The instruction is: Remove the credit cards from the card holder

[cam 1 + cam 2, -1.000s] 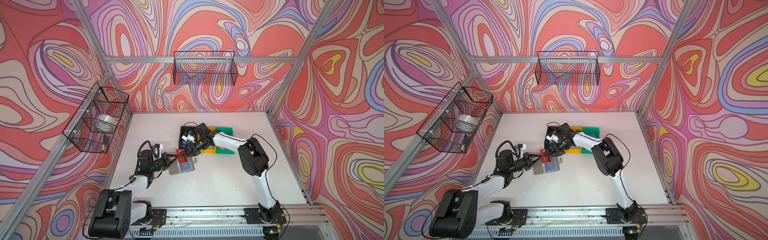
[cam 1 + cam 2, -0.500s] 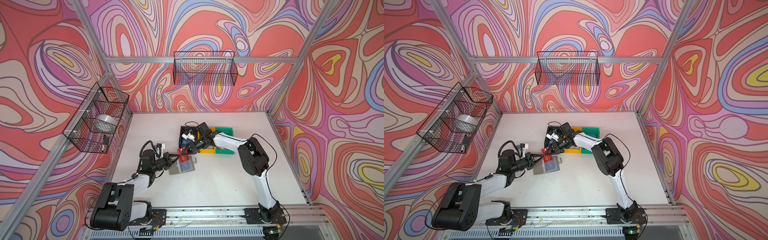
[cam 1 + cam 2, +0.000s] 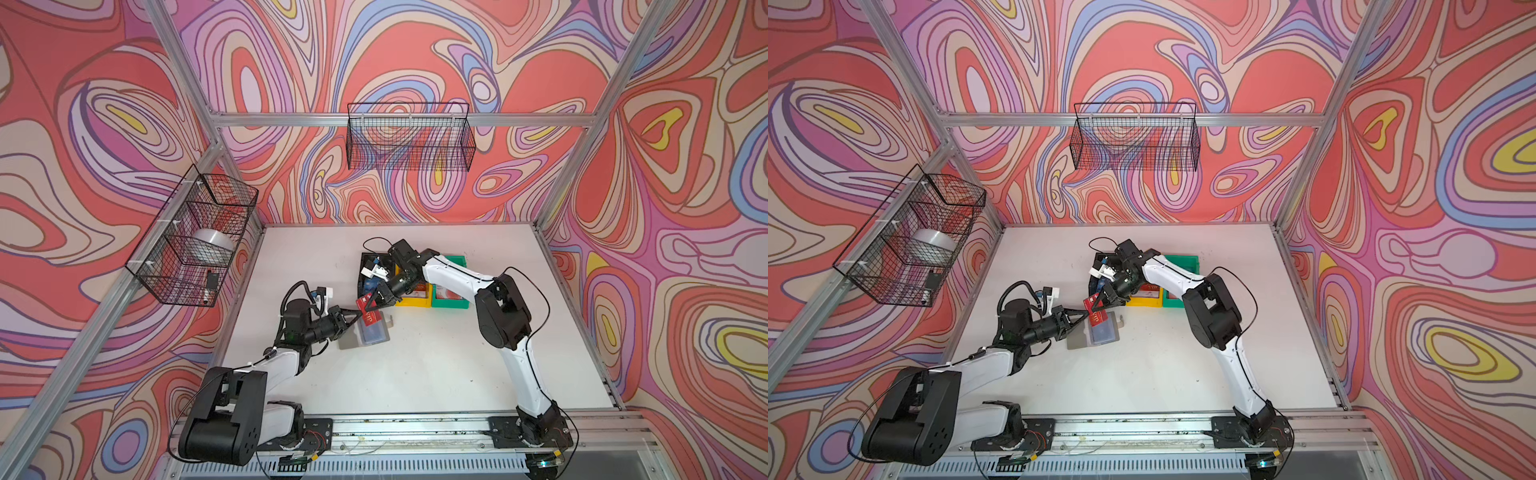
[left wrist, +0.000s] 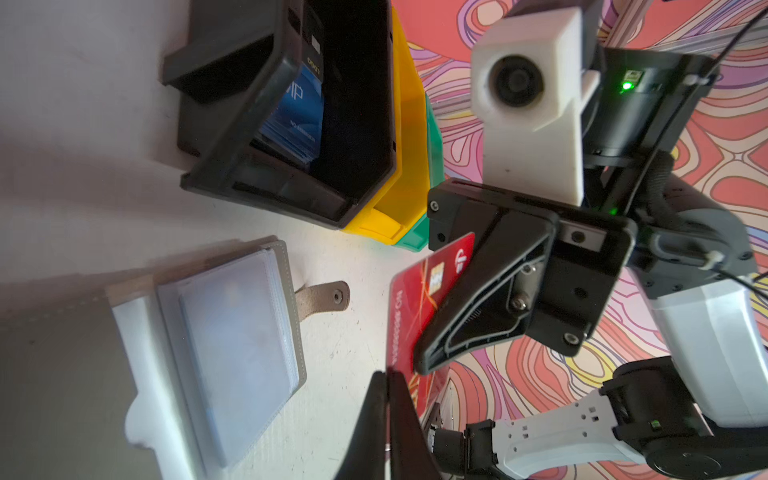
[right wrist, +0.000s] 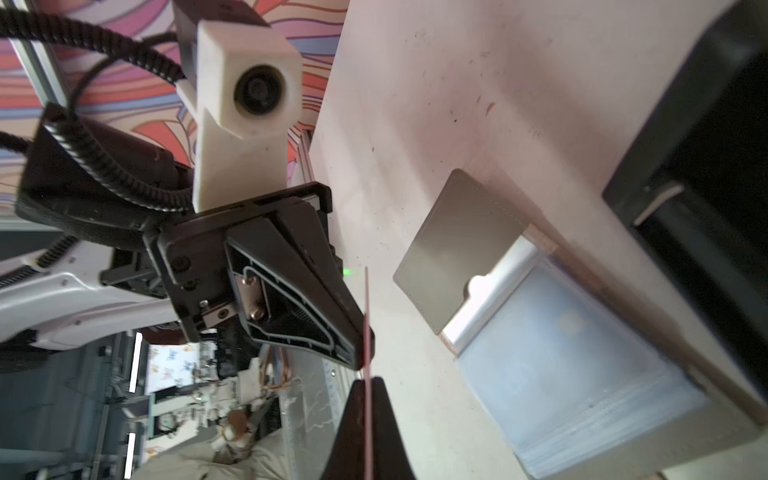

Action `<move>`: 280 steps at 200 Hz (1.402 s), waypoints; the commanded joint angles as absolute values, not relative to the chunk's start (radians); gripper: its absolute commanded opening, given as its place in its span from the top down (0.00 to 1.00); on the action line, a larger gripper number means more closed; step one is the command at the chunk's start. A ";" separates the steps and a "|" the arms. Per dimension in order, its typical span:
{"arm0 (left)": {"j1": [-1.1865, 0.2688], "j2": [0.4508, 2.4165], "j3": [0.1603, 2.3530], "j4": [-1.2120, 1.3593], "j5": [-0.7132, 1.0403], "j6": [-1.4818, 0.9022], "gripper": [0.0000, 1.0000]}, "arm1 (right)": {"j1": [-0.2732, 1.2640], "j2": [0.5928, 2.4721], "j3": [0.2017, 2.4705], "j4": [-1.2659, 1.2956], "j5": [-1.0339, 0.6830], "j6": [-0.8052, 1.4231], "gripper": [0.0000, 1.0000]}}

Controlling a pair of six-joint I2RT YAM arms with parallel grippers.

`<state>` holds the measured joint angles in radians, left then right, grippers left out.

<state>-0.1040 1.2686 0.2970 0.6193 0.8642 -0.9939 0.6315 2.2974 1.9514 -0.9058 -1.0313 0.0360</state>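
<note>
i have the red card (image 3: 370,316) pinched from both sides. the left gripper (image 4: 386,376) is closed tight on one long edge. the right gripper (image 5: 368,382) is closed just as tight on the other side, and in its own wrist view the card runs edge-on between its fingers. in both top views the two grippers meet tip to tip over the middle of the table (image 3: 415,365), with the card between them and lifted off the surface.

the card holder (image 3: 365,334) lies open and flat on the table just beside and below the card, not touching it. its grey cover is spread to one side and its snap tab (image 4: 324,296) sticks out on the other. the clear sleeves (image 4: 232,332) face up and look pale bluish. i cannot tell from here whether a card is in them.

behind the grippers the black bin (image 4: 249,116) has a blue card (image 4: 297,112) leaning inside it. the yellow bin (image 4: 411,124) touches it, and the green bin (image 4: 434,141) is next along.
</note>
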 commanded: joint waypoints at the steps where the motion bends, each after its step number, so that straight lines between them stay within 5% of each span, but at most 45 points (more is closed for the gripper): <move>1: -0.100 1.243 0.313 0.503 0.835 -0.944 0.92 | 0.608 2.342 2.106 -1.299 -0.799 -0.229 1.00; 117: -0.100 1.226 0.364 0.272 0.719 -0.890 0.93 | 0.599 2.230 2.272 -1.474 -0.119 -0.698 1.00; 280: -0.100 1.349 0.396 0.307 0.716 -0.879 0.93 | 0.596 2.383 2.333 -1.393 0.033 -0.996 1.00</move>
<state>-0.1032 1.3346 0.3683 0.2955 0.7311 -0.8997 0.6010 2.3531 2.3108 -1.4128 0.0208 -0.9520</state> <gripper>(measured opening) 0.073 0.044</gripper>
